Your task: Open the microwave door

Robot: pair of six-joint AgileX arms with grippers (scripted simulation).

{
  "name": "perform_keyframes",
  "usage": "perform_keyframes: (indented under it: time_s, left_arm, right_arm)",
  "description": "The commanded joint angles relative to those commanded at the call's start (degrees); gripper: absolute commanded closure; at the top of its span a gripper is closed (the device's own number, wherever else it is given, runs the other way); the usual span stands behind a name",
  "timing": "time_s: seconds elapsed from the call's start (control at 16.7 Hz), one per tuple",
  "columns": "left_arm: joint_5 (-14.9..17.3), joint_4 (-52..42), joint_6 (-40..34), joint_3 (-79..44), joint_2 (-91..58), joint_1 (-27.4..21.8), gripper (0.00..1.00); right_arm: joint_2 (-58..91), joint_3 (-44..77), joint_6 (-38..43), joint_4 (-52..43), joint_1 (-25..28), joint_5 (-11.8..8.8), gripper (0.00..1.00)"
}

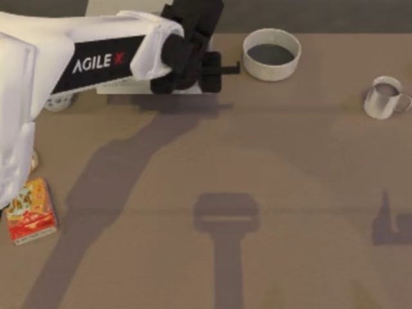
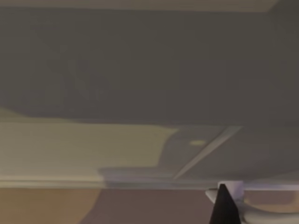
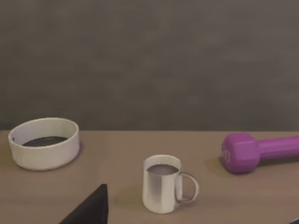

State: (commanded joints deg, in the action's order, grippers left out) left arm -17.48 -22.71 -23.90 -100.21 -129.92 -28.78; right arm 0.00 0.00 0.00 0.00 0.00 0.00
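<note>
Along the table's far edge, the left end effector [image 1: 225,66] overhangs the microwave [image 1: 122,87]; grip state unclear.

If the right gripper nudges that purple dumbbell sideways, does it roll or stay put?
The purple dumbbell lies on its side on the table, so it could roll, though its head looks faceted, which should check that. Probably heavy for its size, so a light nudge may barely shift it. It looks rigid, nothing to flex.

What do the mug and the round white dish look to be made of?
The mug looks like polished metal: silvery walls with soft reflections, thin wire-like handle. The round white dish looks like matte ceramic or plastic: thick, dull white wall, dark inside. Neither is certain in a rendered scene.
</note>
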Motion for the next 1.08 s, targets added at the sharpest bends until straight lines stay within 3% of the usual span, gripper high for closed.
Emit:
perform_keyframes:
  time_s: [0.18,1.08]
  left_arm:
    - [1.0,-0.5,-0.2,3.2,1.7,-1.9,1.00]
    - [-1.1,3.1,-1.4,8.9,5.4,-1.6,1.00]
  right_arm:
    - [0.0,0.0,0.0,0.0,0.0,0.0,0.00]
    - [0.0,0.0,0.0,0.0,0.0,0.0,0.00]
